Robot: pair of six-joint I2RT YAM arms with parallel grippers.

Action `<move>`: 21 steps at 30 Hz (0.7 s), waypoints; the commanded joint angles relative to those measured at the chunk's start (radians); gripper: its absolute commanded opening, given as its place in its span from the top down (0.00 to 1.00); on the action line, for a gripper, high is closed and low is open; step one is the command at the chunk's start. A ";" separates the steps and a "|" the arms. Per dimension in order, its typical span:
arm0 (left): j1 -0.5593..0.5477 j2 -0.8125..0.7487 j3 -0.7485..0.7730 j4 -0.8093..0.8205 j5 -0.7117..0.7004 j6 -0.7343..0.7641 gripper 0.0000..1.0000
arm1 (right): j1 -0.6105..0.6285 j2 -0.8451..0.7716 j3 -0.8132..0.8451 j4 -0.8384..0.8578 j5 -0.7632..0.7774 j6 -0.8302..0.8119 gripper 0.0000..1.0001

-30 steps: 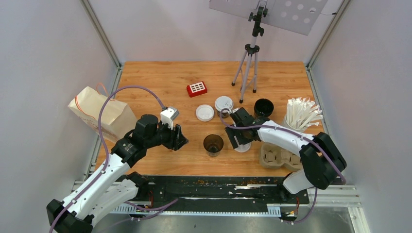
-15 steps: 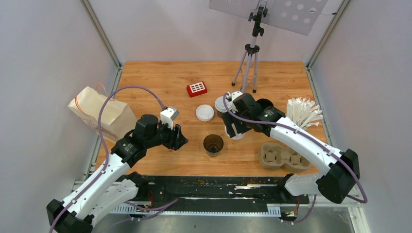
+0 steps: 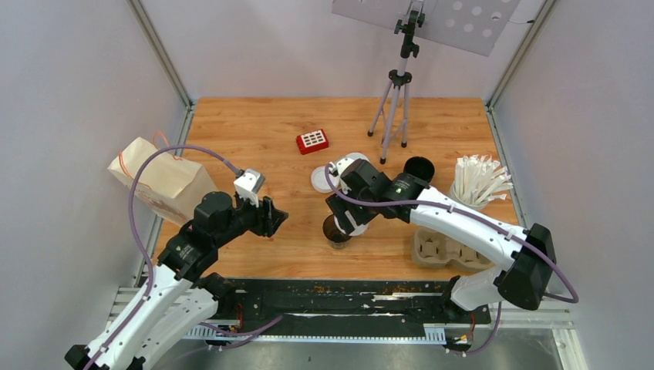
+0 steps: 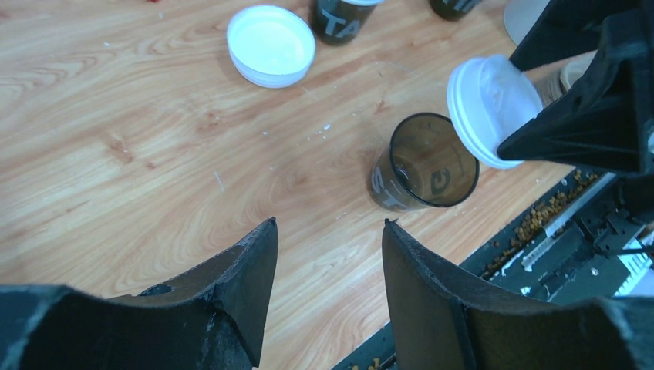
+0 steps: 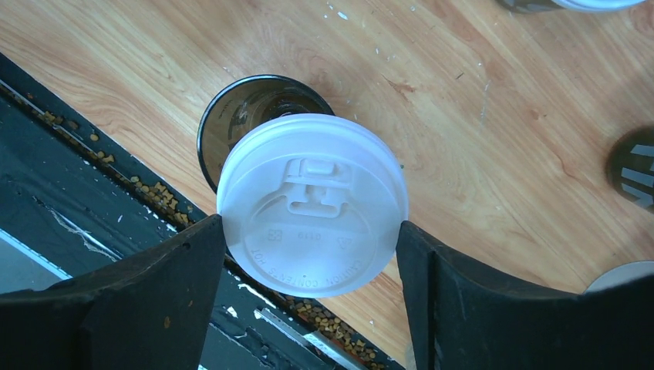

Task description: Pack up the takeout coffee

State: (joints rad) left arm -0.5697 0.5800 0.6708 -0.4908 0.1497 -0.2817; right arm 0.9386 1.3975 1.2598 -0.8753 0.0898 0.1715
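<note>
The round white plastic lid [image 5: 312,204] sits between the right jaws, which pinch it by its rim on two sides. It hangs just above the open small black plastic cup [image 5: 247,108], but not right over the middle. In the right wrist view, part of the cup's rim peeks out on one side of the lid. In the left wrist view the lid looks tilted too.

Here is what could go wrong. If the lid comes down crooked or off to one side, I think one edge would catch the rim and the other would miss. Then it would not snap on. A push like that could also tip the cup, because nothing holds it steady. The cup stands near the front edge of the wooden tabletop [image 3: 254,123], so a knock could send it onto the black rail [image 3: 347,297] below. A hard squeeze might bend the thin lid as well.

The right arm [image 3: 463,220] reaches across to the left from its base, with its wrist bent down over the cup. The left arm [image 3: 185,247] is bent low on the other side. The left jaws stand wide with nothing in them, near the cup but apart from it.

A loose white lid [image 3: 324,179] lies further back on the tabletop.
</note>
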 commanded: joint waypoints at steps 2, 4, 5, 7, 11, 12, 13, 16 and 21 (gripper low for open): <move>-0.003 -0.071 0.026 0.012 -0.099 0.016 0.40 | 0.014 0.042 0.029 0.045 -0.014 0.026 0.22; -0.004 -0.099 0.022 0.015 -0.120 0.013 0.39 | 0.016 0.069 0.038 0.043 -0.016 0.023 0.22; -0.004 -0.108 0.021 0.015 -0.130 0.012 0.39 | 0.018 0.076 0.042 0.042 -0.018 0.022 0.22; -0.004 -0.120 0.018 0.014 -0.140 0.011 0.38 | 0.020 0.090 0.045 0.049 -0.021 0.019 0.22; -0.003 -0.124 0.016 0.013 -0.140 0.009 0.38 | 0.026 0.127 0.056 0.056 -0.039 0.018 0.22; -0.003 -0.124 0.018 0.014 -0.138 0.009 0.38 | 0.028 0.137 0.061 0.056 -0.039 0.019 0.22; -0.004 -0.125 0.017 0.013 -0.136 0.009 0.38 | 0.031 0.147 0.068 0.054 -0.039 0.019 0.22; -0.003 -0.126 0.019 0.012 -0.136 0.010 0.38 | 0.038 0.170 0.091 0.046 -0.038 0.018 0.22; -0.003 -0.124 0.018 0.012 -0.135 0.013 0.38 | 0.040 0.193 0.108 0.034 -0.043 0.016 0.21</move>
State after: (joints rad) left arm -0.5697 0.4572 0.6708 -0.4988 0.0242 -0.2821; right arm 0.9733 1.5795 1.3155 -0.8555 0.0540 0.1787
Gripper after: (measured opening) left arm 0.619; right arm 0.791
